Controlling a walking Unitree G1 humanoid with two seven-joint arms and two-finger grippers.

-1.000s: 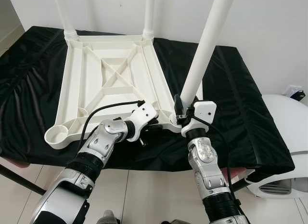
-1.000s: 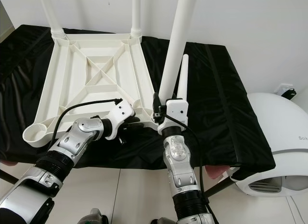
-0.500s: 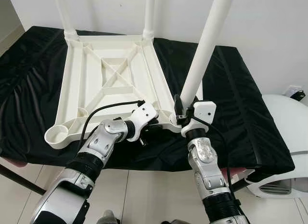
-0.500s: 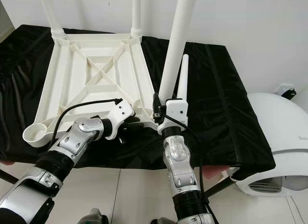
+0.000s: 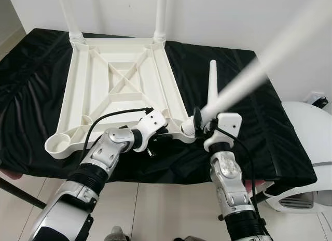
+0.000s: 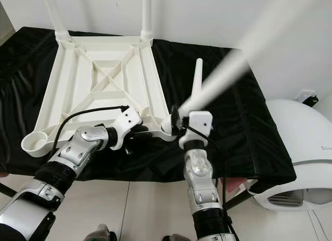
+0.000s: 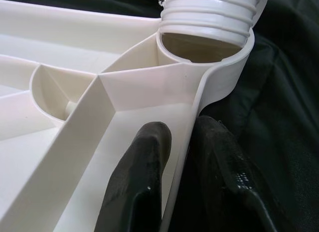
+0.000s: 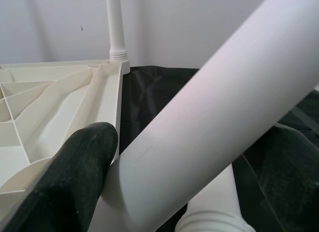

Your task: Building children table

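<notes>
Left wrist: left gripper (image 7: 177,157) jaws pinch tabletop (image 7: 149,82) rim; right gripper (image 5: 199,119) jaws clasp leg (image 5: 244,83).

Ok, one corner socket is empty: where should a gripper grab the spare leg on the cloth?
Probably take the spare leg by its thick part, just above the threaded end, coming from above with fingers across it. It lies flat on the black cloth and tapers away from the robot.

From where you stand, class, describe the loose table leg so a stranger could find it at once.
On the black cloth, right of the upturned white table frame, lies a slim tapered white leg. Unlike the two legs standing at the far corners, it lies flat, unattached.
</notes>
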